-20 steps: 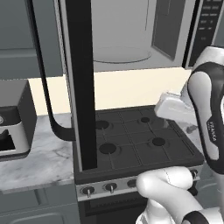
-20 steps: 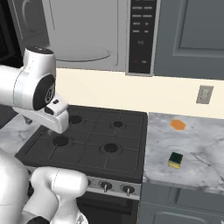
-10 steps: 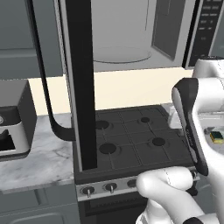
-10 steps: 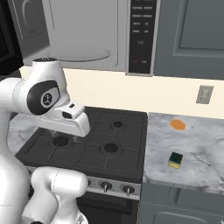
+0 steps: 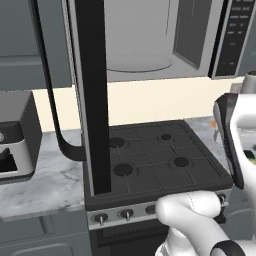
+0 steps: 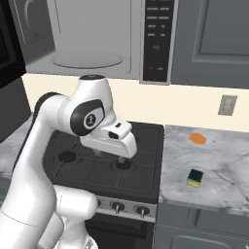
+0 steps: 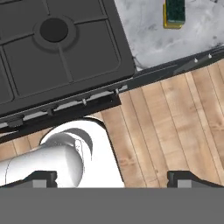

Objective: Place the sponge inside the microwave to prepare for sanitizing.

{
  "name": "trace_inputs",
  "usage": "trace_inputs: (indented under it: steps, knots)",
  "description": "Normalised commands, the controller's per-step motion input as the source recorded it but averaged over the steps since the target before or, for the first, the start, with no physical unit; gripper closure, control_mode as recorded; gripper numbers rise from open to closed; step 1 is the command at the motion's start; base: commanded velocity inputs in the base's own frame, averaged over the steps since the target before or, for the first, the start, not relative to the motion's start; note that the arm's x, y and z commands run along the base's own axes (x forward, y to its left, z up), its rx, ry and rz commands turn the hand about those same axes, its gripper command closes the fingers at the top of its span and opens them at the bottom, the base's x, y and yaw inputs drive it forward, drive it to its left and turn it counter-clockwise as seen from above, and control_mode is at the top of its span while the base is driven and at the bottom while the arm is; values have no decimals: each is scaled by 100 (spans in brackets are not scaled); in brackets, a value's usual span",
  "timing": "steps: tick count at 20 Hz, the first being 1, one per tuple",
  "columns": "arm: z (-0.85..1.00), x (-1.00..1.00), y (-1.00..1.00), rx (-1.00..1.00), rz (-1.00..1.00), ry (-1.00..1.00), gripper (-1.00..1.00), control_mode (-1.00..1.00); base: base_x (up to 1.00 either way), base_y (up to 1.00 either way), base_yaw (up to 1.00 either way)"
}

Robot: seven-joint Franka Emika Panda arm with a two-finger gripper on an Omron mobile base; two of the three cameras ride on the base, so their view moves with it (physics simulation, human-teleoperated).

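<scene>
As the arm swings rightward across the stove (image 6: pixel 104 160) — its hand, near the left burners a second ago, now hangs over the front right burner — the sponge (image 6: pixel 195 178) comes within closer reach, though nothing has yet been picked up. It lies flat on the marble bench (image 6: pixel 219 170) right of the stove, near the front edge, untouched and in the same spot as before, well apart from the small orange piece (image 6: pixel 197 138) farther back. From the hand view the sponge (image 7: pixel 174 12) appears as a small block, dark green scrub layer uppermost with a yellow band showing along one side, its edges square and clear of any neighbour. The gripper (image 7: pixel 113 177) points down past the stove's front edge toward the wooden floor (image 7: pixel 175 131), jaws spread wide and empty. Above, the microwave (image 6: pixel 92 36) stands with its door (image 5: pixel 90 95) swung fully open, grey cavity and round turntable (image 6: pixel 86 59) exposed and waiting — the drop-off looks ready, and the approach to the sponge is the step in hand, with the grasp, lift and placement all still to come.
</scene>
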Motion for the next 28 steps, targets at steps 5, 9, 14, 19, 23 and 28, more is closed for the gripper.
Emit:
trace_inputs:
  steps: [5,9,14,19,23,28]
  knots:
    - [0,22,-63,0,-1,0,-100,-100,0,0,0]
    - [-2,27,-69,0,-1,0,-100,-100,0,0,0]
    - [-2,21,-64,0,0,0,-100,-100,0,0,0]
    - [-2,32,-49,0,0,0,-100,-100,0,0,0]
    - [-1,33,-20,0,0,0,-100,-100,0,0,0]
    - [0,32,-17,0,0,0,-100,-100,0,0,0]
